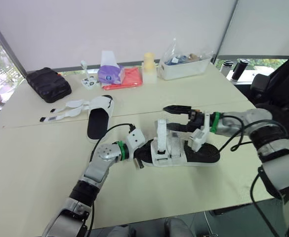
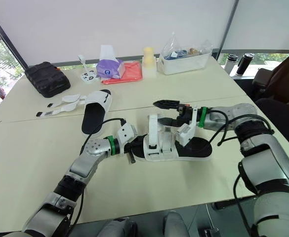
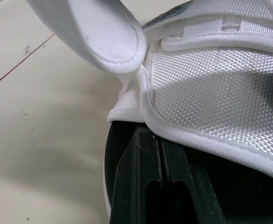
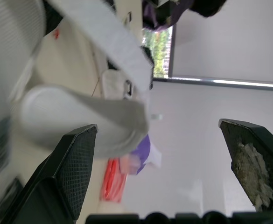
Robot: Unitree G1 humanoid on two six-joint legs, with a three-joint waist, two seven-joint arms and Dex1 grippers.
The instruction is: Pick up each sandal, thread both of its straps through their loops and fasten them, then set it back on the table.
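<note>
Black fingers (image 3: 136, 182) of the left gripper (image 1: 138, 160) lie pressed together with only a thin seam between them. Their tips are at one end of the near sandal (image 1: 203, 154), on its black footbed under the white mesh upper; whether they pinch anything is hard to tell. The right gripper (image 1: 178, 117) gapes wide and holds nothing, just beside an upright strap (image 1: 161, 132) that rises from that sandal. The near sandal lies flat on the table (image 1: 35, 158), near the middle of its front edge. Its other strap is hard to tell apart from the right gripper's white housing.

Two sandals in all: the second sandal (image 1: 100, 117) lies farther back towards the left edge, with two loose straps (image 1: 67, 108) splayed flat towards that edge.

Along the far edge are one black pouch (image 1: 48, 84) near the left corner, one purple tissue pack (image 1: 109, 73), one red cloth (image 1: 127, 79), one pale yellow bottle (image 1: 149, 66) and one white bin (image 1: 184, 69), its contents too jumbled to make out
</note>
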